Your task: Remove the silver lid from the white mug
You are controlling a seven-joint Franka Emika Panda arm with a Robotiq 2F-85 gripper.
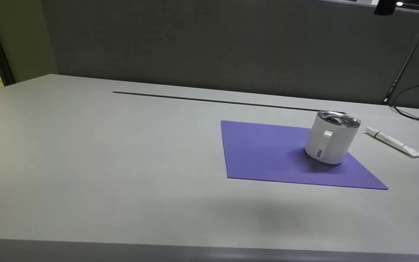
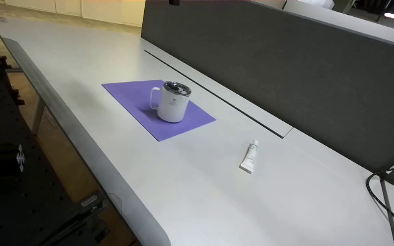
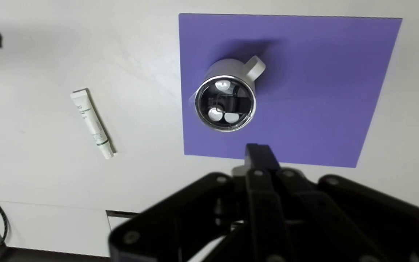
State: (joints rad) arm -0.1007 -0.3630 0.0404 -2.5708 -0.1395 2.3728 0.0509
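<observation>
The white mug stands upright on a purple mat in both exterior views and in the wrist view. Its handle sticks out to one side. The silver lid sits on the mug's rim, round and shiny with dark reflections, in both exterior views and in the wrist view. My gripper is shut and empty in the wrist view, its fingertips together, apart from the mug. Only a dark tip of it shows at the top edge of both exterior views, high above the table.
The purple mat lies on the white table. A white tube lies beside the mat. A grey partition runs along the table's far edge. A dark slot and a black cable are near it.
</observation>
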